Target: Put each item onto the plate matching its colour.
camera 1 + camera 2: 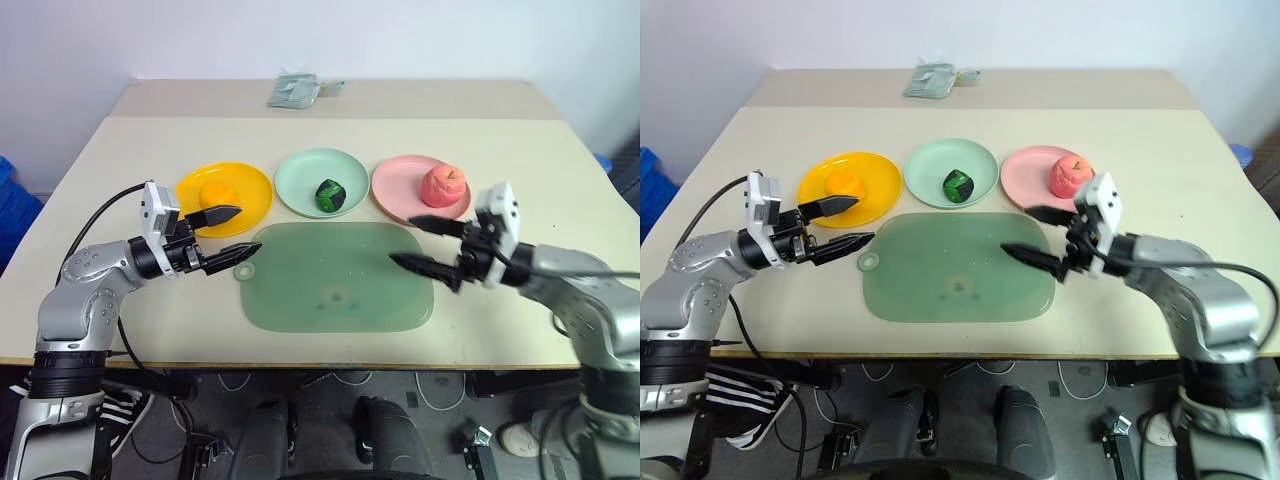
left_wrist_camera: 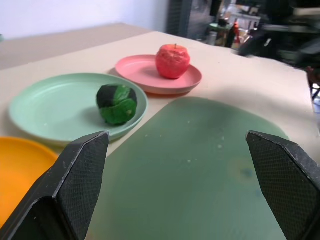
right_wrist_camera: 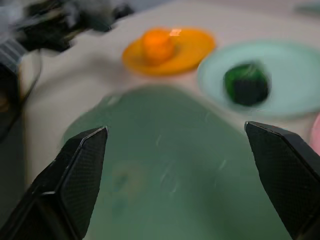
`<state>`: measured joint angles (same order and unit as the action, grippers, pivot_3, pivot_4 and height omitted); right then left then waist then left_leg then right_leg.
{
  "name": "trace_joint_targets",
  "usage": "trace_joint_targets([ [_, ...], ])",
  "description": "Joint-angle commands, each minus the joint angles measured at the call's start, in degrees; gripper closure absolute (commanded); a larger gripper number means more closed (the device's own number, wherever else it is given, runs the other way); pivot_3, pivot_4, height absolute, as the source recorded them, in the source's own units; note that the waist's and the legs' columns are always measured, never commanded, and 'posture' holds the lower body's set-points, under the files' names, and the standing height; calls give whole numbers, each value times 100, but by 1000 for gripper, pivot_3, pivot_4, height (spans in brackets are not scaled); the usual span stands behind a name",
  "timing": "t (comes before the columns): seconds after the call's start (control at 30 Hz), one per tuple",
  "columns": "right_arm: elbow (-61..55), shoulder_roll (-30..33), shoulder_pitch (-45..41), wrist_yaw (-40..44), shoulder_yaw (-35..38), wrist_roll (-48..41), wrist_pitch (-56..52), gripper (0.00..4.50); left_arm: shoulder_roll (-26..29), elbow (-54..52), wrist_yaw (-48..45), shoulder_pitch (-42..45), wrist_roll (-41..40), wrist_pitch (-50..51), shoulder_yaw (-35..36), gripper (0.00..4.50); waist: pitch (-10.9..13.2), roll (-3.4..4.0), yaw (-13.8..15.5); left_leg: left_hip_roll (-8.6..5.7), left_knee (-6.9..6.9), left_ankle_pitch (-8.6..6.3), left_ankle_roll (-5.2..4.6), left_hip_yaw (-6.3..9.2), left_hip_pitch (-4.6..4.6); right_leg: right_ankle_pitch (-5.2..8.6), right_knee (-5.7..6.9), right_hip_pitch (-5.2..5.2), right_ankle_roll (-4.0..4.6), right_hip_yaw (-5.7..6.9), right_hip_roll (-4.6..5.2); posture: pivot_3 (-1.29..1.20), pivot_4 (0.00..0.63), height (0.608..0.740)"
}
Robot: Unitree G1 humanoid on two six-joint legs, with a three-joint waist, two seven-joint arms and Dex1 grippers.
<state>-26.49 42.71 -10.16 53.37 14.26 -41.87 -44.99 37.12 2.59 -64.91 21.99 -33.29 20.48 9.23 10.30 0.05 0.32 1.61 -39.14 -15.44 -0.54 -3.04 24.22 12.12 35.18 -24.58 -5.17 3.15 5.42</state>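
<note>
My left pincer (image 1: 232, 235) and my right pincer (image 1: 414, 245) both have their pointy black fingers wide apart, holding nothing. They hang over the two ends of the smooth green mat (image 1: 338, 278). Three round plastic plates sit in a row past it. The orange (image 1: 216, 192) is on the yellow plate (image 1: 250, 184), the lumpy green fruit (image 1: 329, 195), maybe an avocado, on the mint plate (image 1: 297, 176), the apple (image 1: 443, 185) on the pink plate (image 1: 395, 186).
</note>
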Motion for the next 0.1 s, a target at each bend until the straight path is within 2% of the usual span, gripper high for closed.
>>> trace_joint_targets([
  [0.03, -756, 334, 565, 3, 469, -308, -140, 38, -48, 72, -88, 161, 81, -218, -58, 0, 0, 0, 6, 3, 0, 0, 0, 1, -1, 1, 0, 0, 2, 0, -3, 0, 150, 740],
  [0.1, -835, 464, 707, -104, 646, -332, -154, 38, -101, 91, -95, 217, 65, -247, -76, 0, 0, 0, 7, 13, -2, 0, 1, -1, -2, 4, 0, 0, 15, -1, -5, 0, 150, 740],
])
